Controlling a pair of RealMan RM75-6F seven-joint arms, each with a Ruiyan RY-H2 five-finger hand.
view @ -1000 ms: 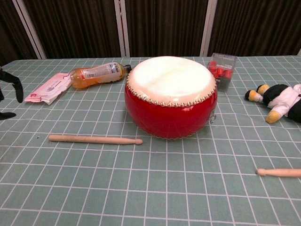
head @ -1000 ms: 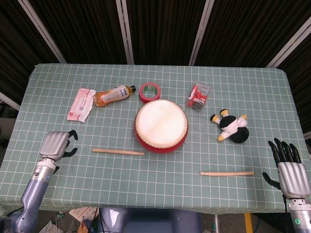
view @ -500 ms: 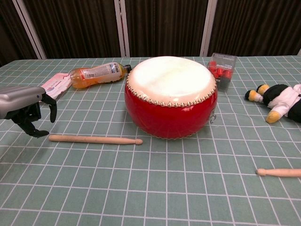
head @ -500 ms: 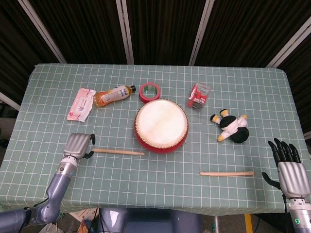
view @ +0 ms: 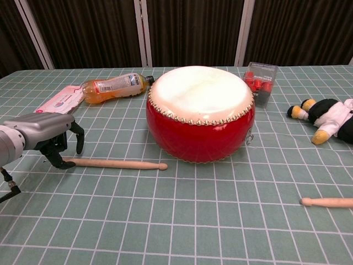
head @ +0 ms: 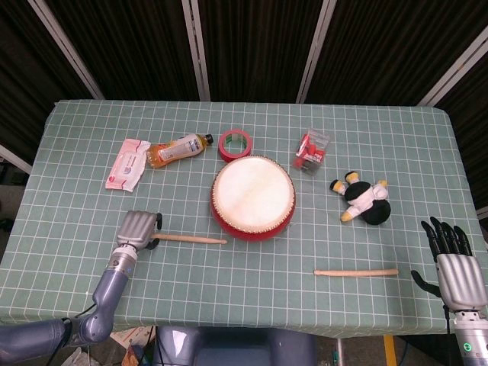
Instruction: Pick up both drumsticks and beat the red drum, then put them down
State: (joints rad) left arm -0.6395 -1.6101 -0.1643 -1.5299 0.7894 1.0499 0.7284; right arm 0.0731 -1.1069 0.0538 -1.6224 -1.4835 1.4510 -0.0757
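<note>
My left hand (view: 47,132) hovers over the left drumstick's (view: 113,163) butt, fingers curled, grasping nothing; closing off-centre may roll it. Right hand (head: 455,263) is released.

Left hand (view: 47,135) sits over the butt of the near drumstick (view: 118,163), hiding that end, so actual contact can't be judged. Chest view cuts the other drumstick (view: 329,202) and the plush toy (view: 329,118) at its right edge. Right hand (head: 452,263) shows only in the head view.
</note>
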